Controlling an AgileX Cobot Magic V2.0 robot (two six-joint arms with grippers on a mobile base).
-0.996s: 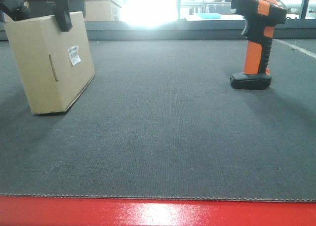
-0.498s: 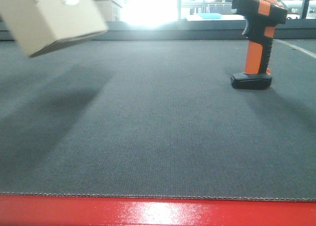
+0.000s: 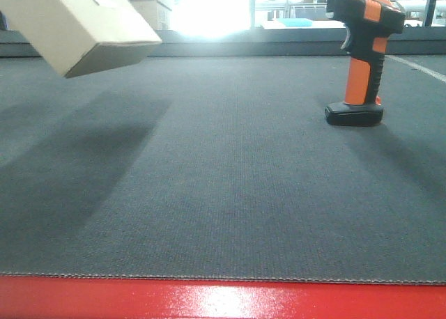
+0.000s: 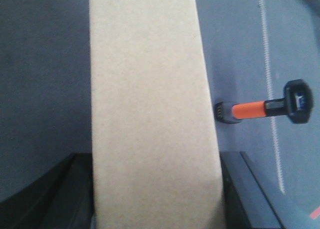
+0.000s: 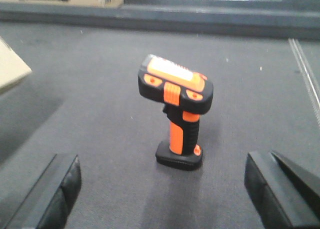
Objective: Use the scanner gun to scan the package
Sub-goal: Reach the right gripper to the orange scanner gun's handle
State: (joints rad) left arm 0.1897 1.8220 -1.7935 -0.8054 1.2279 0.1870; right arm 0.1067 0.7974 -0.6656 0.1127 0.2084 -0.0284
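The tan cardboard package (image 3: 87, 23) hangs tilted above the grey mat at the upper left of the front view. My left gripper (image 4: 156, 189) is shut on it, its black fingers (image 4: 65, 189) pressed against both sides of the box (image 4: 150, 114). The orange and black scanner gun (image 3: 361, 54) stands upright on its flat base at the right. In the right wrist view the scanner gun (image 5: 177, 114) is ahead of my right gripper (image 5: 160, 189), which is open with nothing between its fingers (image 5: 60, 189). A corner of the package (image 5: 11, 66) shows at the left edge.
The grey mat (image 3: 223, 180) covers the table, with a red front edge (image 3: 223, 301). Larger stacked cardboard boxes (image 3: 143, 5) stand behind the far rim. A white line (image 4: 270, 89) runs along the mat beside the scanner gun (image 4: 265, 108).
The package has been lifted off the mat by my left gripper, tilted, and has drifted slightly right. The scanner gun has not moved.
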